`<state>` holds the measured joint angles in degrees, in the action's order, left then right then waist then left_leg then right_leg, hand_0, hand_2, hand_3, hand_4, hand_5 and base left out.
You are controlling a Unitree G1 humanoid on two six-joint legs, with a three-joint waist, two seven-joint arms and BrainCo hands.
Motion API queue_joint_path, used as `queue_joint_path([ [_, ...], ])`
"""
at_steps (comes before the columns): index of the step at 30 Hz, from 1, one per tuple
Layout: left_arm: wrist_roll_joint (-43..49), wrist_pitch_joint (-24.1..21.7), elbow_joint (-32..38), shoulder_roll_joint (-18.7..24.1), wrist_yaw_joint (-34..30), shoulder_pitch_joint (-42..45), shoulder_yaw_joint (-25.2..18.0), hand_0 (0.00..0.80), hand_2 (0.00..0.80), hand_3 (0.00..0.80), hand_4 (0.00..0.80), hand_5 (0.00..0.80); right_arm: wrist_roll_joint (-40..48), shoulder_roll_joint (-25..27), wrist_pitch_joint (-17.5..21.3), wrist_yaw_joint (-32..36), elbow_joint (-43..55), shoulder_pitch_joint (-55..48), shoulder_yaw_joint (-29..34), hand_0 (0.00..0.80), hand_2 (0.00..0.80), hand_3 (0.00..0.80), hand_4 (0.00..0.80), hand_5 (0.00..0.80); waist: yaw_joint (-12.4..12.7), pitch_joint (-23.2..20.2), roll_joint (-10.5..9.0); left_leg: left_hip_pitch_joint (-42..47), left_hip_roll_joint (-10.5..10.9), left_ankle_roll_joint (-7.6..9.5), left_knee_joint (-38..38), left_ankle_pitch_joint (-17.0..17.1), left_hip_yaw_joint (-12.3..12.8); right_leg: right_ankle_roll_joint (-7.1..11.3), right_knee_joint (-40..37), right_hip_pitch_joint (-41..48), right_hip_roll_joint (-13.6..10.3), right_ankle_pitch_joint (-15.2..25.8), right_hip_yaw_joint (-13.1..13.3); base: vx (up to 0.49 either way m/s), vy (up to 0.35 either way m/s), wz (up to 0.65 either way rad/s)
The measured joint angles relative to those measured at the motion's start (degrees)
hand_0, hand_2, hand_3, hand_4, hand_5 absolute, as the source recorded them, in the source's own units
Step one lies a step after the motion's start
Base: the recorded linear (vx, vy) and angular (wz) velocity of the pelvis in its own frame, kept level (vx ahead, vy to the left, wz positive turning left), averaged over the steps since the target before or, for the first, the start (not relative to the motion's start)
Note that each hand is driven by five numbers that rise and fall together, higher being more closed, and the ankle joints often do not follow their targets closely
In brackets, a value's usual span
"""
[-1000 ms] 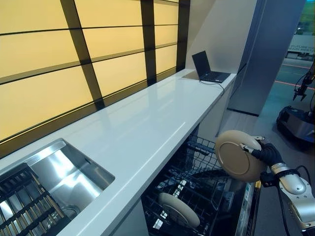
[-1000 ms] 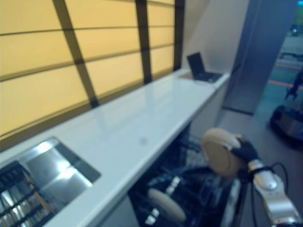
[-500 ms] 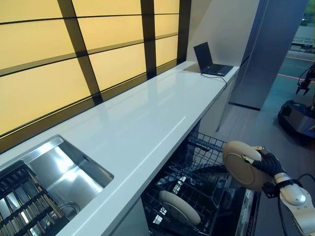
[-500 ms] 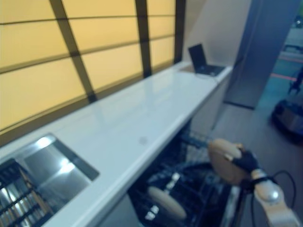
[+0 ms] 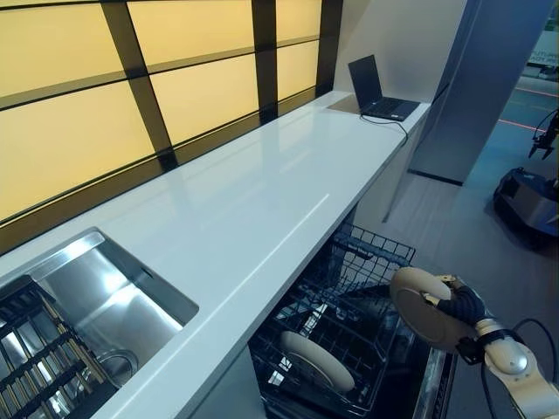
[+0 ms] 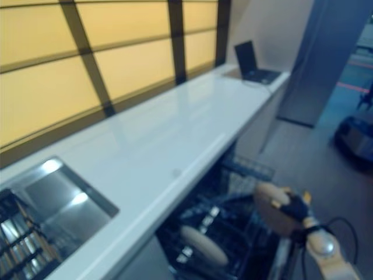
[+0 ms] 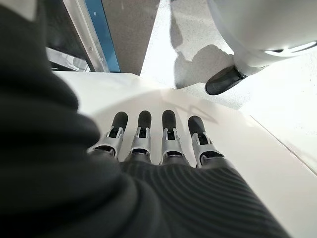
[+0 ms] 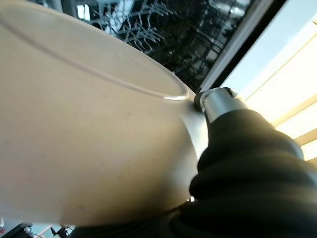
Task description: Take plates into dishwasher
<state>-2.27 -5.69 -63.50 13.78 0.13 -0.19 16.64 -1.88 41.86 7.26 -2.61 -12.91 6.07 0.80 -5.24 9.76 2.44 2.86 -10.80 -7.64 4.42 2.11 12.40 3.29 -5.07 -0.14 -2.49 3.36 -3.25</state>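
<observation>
My right hand is shut on the rim of a beige plate and holds it on edge above the right side of the open dishwasher's pulled-out black wire rack. In the right wrist view the plate fills the frame, with the rack beyond it. A second beige plate stands in the front part of the rack. My left hand shows only in its wrist view, fingers straight over a white surface, holding nothing.
A long white counter runs above the dishwasher. A steel sink with a dark dish rack lies at its near left. An open laptop sits at the far end. A dark machine stands on the floor at right.
My right hand has lowered the plate towards the rack. The camera has tilted down a little, so the whole scene has shifted.
</observation>
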Motion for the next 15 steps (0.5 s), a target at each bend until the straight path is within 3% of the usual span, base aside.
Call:
queue_joint_path([
  [15,1.66,0.30,0.78,0.58,-0.62,-1.12,0.12,0.000,0.000,0.000,0.000,0.000,-8.52,-0.29,0.28,-1.08,-1.56,5.72,-4.07,0.800,0.800,0.800,0.800,0.800,1.58,1.06,-0.10,0.02,-0.19,-0.02,-0.04,0.02,-0.06,-0.17,0.03,0.02,0.19,0.12,-0.50,-0.001,-0.002,0.00],
])
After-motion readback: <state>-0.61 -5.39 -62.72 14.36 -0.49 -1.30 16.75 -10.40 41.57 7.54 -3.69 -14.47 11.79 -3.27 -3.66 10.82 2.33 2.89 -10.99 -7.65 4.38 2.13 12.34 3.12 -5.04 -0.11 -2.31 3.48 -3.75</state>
